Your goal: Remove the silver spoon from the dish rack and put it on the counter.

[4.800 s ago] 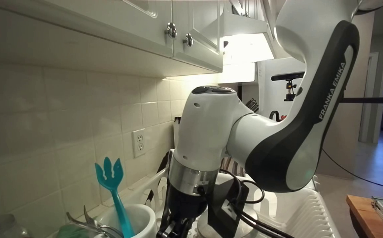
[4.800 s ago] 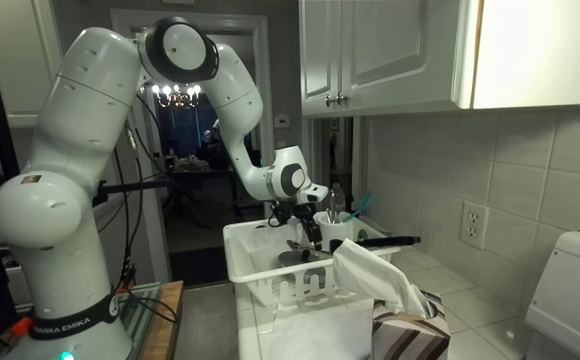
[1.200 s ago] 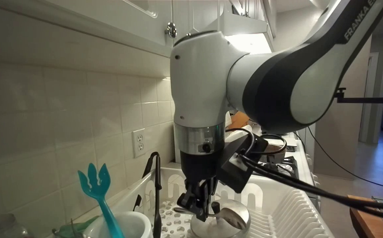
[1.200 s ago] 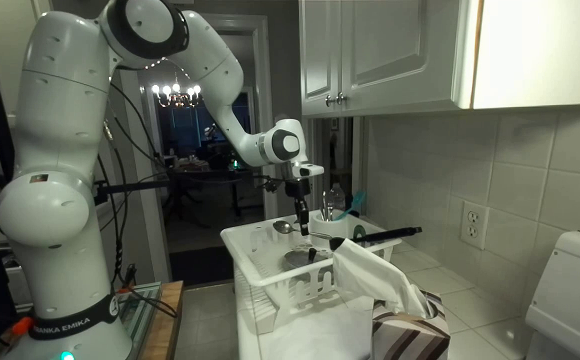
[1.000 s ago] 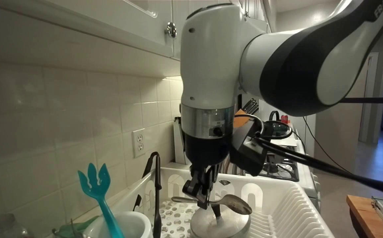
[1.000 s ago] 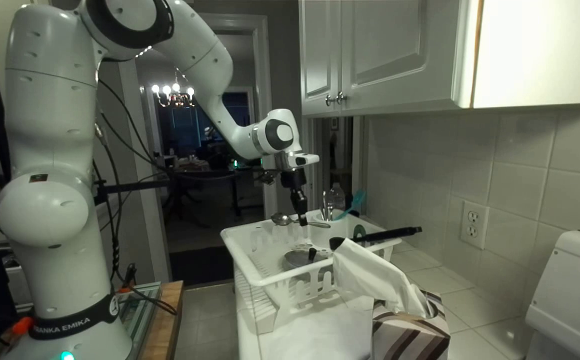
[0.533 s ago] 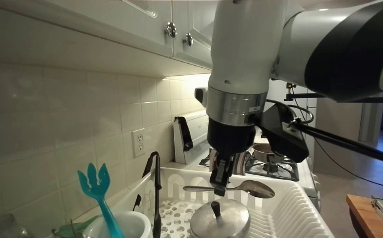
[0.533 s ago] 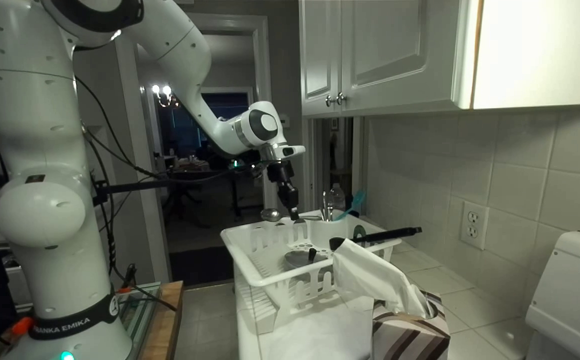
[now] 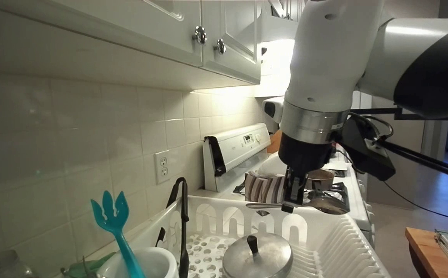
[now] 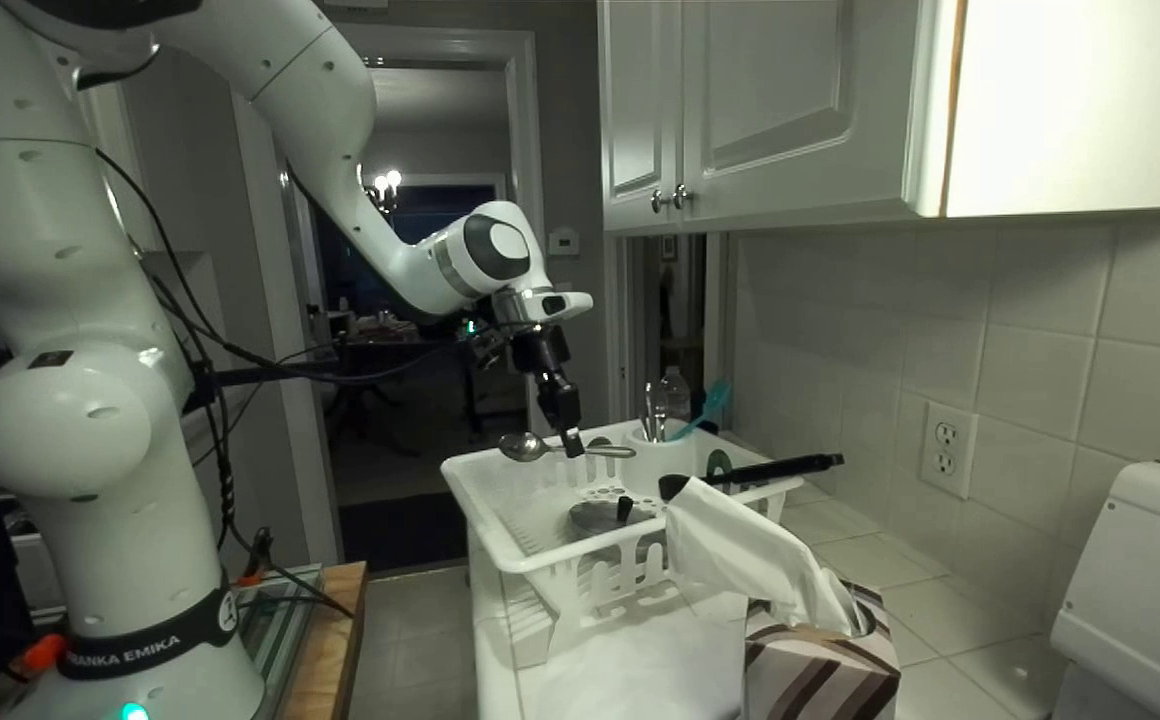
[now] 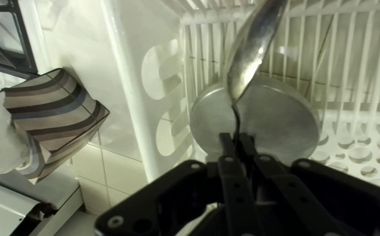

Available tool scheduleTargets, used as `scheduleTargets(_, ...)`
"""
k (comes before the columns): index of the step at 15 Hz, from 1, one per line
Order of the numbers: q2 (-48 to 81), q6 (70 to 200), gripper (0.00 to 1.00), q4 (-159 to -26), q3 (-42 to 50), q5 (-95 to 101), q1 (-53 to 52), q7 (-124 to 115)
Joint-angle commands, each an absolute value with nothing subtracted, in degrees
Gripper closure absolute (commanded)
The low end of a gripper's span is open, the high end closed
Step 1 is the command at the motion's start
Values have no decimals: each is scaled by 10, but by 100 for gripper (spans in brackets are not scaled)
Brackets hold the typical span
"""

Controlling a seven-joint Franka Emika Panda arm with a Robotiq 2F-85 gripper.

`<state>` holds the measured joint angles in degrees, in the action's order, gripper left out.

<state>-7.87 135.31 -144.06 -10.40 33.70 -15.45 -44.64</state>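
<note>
One spoon (image 11: 249,55) — level, handle toward wall (image 9: 92,146).

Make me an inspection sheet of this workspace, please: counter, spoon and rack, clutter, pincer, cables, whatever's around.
Surface: pale tiled counter beneath the dish rack.
Job's things: silver spoon held over the rack, not yet on the counter.
Clutter: round metal lid, teal pronged utensil in a white cup, black-handled utensil, striped tissue box.
Grasp: pincer shut on the spoon's handle.
Cables: black cables loop loosely; none seen touching the spoon.
Surroundings: stove further along, wall outlet, white cabinets overhead.
</note>
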Motion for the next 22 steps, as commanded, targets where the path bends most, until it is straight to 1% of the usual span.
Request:
scheduleTargets(1, -126, 1371, 98, -1475, -113, 382, -113, -427)
scheduleTargets(8, -111, 1410, 98, -1471, -97, 445, -58, -341)
scheduleTargets(17, -116, 1405, 98, -1515, -79, 523, -14, -363)
scheduleTargets(18, -107, 1394, 98, -1498, -82, 491, -26, -341)
scheduleTargets(19, -106, 1394, 93, -1501, -80, 493, -24, -342)
scheduleTargets(22, -105, 1394, 93, -1500, -80, 493, -26, -342)
